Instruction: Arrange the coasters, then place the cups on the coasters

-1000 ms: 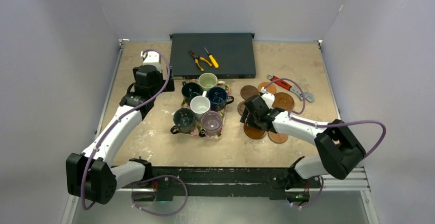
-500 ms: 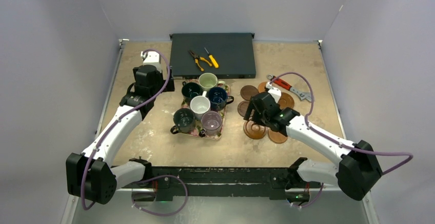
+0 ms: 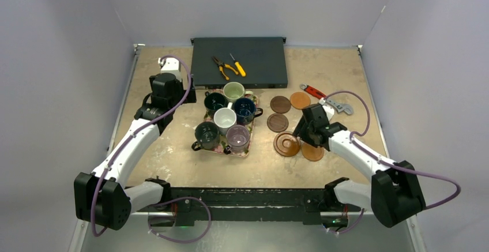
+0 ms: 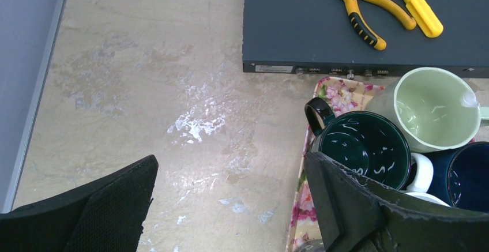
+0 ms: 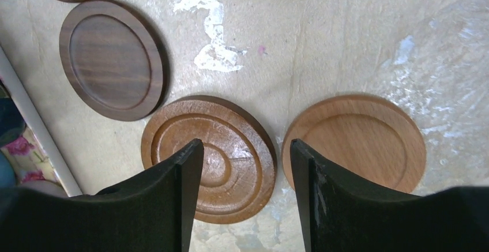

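Several cups stand packed on a floral tray [image 3: 249, 148]: pale green [image 3: 233, 91], dark teal [image 3: 215, 100], navy [image 3: 244, 109], white [image 3: 224, 117], dark grey-black [image 3: 206, 134] and purplish [image 3: 237, 137]. To the right of the tray, coasters lie flat on the table: two dark brown [image 3: 281, 104] [image 3: 277, 122], a light tan one [image 3: 300, 100], a ringed reddish-brown one [image 3: 286, 144] and another tan one [image 3: 313, 151]. My right gripper [image 5: 247, 148] hovers open over the gap between the ringed coaster [image 5: 230, 154] and the tan coaster [image 5: 360, 139], holding nothing. My left gripper [image 4: 230, 165] is open over bare table left of the tray, beside the teal cup [image 4: 357, 145].
A flat black box [image 3: 254, 70] lies at the back with yellow-handled pliers [image 3: 224, 66] and a screwdriver [image 3: 237, 65] on it. A red-handled wrench [image 3: 326, 99] rests behind the coasters, close to my right arm. Grey walls enclose the table.
My right gripper has swung right, away from the tray, uncovering the nearer dark coaster and the ringed one. The left arm has not moved.
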You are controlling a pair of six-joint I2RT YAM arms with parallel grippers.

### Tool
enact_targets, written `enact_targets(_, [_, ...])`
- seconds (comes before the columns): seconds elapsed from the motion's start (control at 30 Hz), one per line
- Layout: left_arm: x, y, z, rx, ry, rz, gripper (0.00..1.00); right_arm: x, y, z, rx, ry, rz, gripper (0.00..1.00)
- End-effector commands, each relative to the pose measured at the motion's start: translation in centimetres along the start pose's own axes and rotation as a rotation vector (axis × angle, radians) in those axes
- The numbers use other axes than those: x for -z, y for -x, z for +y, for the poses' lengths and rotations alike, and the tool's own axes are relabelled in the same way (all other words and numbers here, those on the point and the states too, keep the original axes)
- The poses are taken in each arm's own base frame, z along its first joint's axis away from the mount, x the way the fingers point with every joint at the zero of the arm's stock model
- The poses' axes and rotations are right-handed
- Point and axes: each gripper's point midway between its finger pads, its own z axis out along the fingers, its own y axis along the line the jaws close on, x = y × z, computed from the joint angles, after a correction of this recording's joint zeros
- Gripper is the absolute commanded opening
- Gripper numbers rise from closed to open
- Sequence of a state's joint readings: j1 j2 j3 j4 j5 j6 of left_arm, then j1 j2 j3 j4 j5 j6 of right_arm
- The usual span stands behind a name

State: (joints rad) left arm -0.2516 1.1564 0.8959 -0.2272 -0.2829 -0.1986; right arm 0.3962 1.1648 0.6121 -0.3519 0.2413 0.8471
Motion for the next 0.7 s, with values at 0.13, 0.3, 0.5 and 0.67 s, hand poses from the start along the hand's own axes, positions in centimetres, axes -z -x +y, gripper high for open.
enact_targets(0.13, [0.9,2.5,-0.7,0.020,-0.029,-0.064,0.99,-1.8,0.3,-0.6,-0.025,-0.034,-0.018,0.58])
enact_targets(0.3, [0.8,2.4,-0.7,0.021,-0.031,-0.061,0.99,-1.3,0.6,-1.0,-0.053,-0.048,-0.040,0.57])
enact_targets(0.5, [0.7,2.3,-0.9,0.022,-0.038,-0.057,0.99,-0.8,0.8,-1.9,-0.085,-0.067,-0.067,0.57])
enact_targets(0.67, [0.7,2.1,-1.2,0.017,-0.046,-0.051,0.99,-1.4,0.6,-2.5,-0.090,-0.089,-0.059,0.55])
